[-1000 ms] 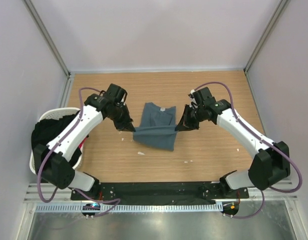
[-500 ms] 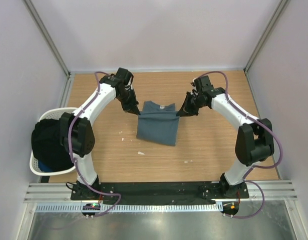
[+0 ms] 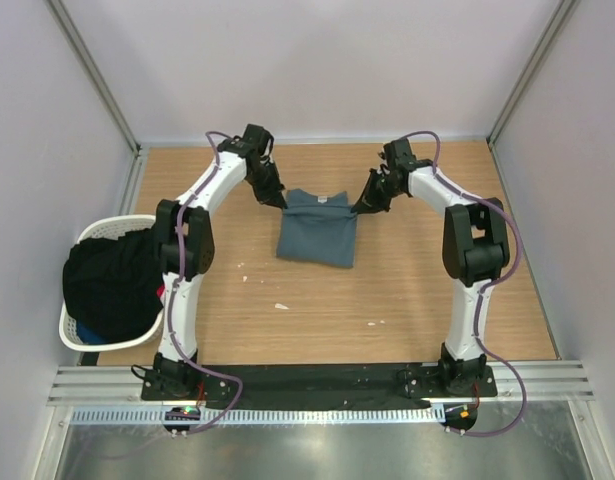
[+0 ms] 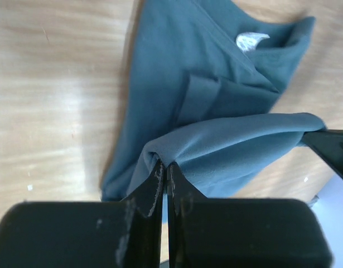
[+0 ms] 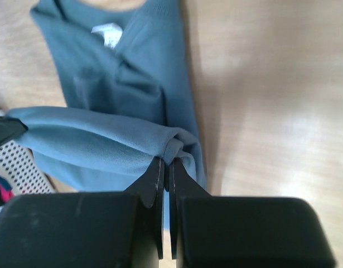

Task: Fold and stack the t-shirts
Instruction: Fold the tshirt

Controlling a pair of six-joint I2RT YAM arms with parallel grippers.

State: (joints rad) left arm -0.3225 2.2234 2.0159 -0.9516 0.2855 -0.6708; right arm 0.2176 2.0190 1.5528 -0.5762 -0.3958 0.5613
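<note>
Step in hand: the half-fold of the slate-blue t-shirt (image 3: 317, 238). It lies flat on the worktop (image 3: 417, 290), toward the far side, collar pointing away from the arm bases. The left gripper (image 3: 280, 204) & right gripper (image 3: 359, 208) sit at the shirt's two far corners, one each side, w/ a doubled edge of cloth strung btw them near the collar end. Both are pinched right down on that edge: jaws almost meeting, only a thin bunch of fabric in each

Judgement: the fold looks nearly home. Next move prob calls for lowering both ends together, keeping the edge taut & square to the shoulders, then letting go w/o dragging the layer back. An uneven drop would skew the fold. Stacking not yet begun; only this one shirt is laid out. Dark clothes (image 3: 112, 280) sit in the white laundry basket (image 3: 79, 335) at the left edge

Views: the top cam gives the layout, i.e. both arms reaching far & the shirt as a tidy rectangle, but can't show the pinch. The wrist cams do: each shows cloth bunched at its own fingertips and the carried layer spanning above the lower one, w/ tucked sleeve folds & the white neck label (image 4: 250, 40) beneath. The left wrist cam also catches the other gripper's tip at the far end of the span. The right wrist cam catches a perforated white bit low left, prob the basket
</note>
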